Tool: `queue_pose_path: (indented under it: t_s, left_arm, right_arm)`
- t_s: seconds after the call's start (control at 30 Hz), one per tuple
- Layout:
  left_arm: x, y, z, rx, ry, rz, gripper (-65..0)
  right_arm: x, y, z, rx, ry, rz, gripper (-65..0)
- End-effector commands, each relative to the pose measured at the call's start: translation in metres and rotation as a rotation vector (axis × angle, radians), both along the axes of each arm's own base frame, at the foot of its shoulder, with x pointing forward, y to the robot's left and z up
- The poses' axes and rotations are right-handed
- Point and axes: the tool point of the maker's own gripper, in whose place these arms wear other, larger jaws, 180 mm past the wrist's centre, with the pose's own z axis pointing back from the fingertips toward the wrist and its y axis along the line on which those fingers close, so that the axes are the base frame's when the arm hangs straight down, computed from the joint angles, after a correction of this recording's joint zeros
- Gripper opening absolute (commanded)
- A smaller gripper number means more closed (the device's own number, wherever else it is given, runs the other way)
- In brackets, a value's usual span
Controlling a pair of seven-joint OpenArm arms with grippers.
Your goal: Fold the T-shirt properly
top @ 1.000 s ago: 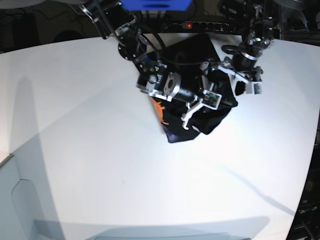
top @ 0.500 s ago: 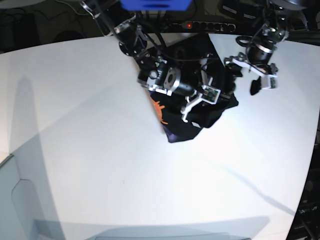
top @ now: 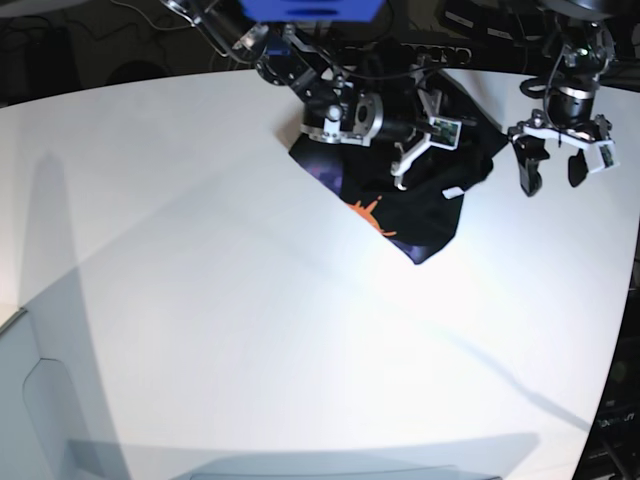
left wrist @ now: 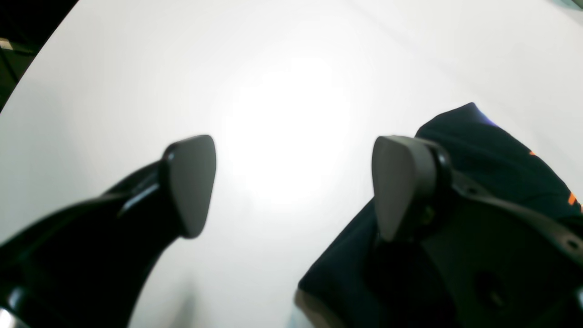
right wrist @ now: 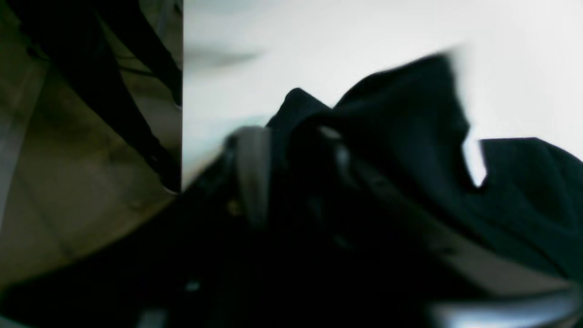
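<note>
The black T-shirt [top: 425, 205] lies bunched near the back of the white table [top: 200, 300], its orange print [top: 368, 212] facing the front left. A small white tag [top: 452, 191] shows on it. My right gripper [top: 405, 165] is opening around a fold of the T-shirt's upper part. The right wrist view is blurred, with black cloth [right wrist: 410, 136] wrapped around the right gripper [right wrist: 291, 150]. My left gripper [top: 550, 172] hangs open and empty to the right of the T-shirt. In the left wrist view its pads [left wrist: 191, 182] stand wide apart, and the T-shirt [left wrist: 492, 150] lies beside them.
A power strip [top: 420, 50] and cables run along the table's back edge. A blue box [top: 310, 8] sits above the right arm's base. The table's right edge [top: 625, 300] is close to my left gripper. Dark floor [right wrist: 68, 136] shows past the back edge.
My right gripper has pulled the T-shirt back and to the right, turning the bundle. My left gripper has moved right, away from the T-shirt, and stays open.
</note>
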Motion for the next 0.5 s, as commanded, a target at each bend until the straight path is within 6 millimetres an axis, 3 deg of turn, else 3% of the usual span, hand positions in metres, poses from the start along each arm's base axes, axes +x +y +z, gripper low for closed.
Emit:
queue_pose_path:
  t_s: [0.0,0.13,0.33,0.47]
  left_arm:
    - [0.003,0.002,0.011,0.012,-0.038,-0.006,-13.4]
    - [0.003,0.000,0.011,0.009,-0.040,-0.006,-13.4]
    - [0.001,0.002,0.017,-0.090,-0.089,0.043,-13.4]
    - [0.001,0.001,0.023,-0.170,-0.125,0.058,-13.4]
  right_arm:
    - [0.009,0.009,0.029,0.091,-0.024,-0.029,-39.4]
    - [0.011,-0.003,0.056,0.142,-0.092,-0.044,-28.9]
    - [0.036,-0.037,0.083,0.181,-0.163,-0.153,-28.3]
    - [0.052,-0.063,0.074,0.143,-0.173,-0.220,-28.3]
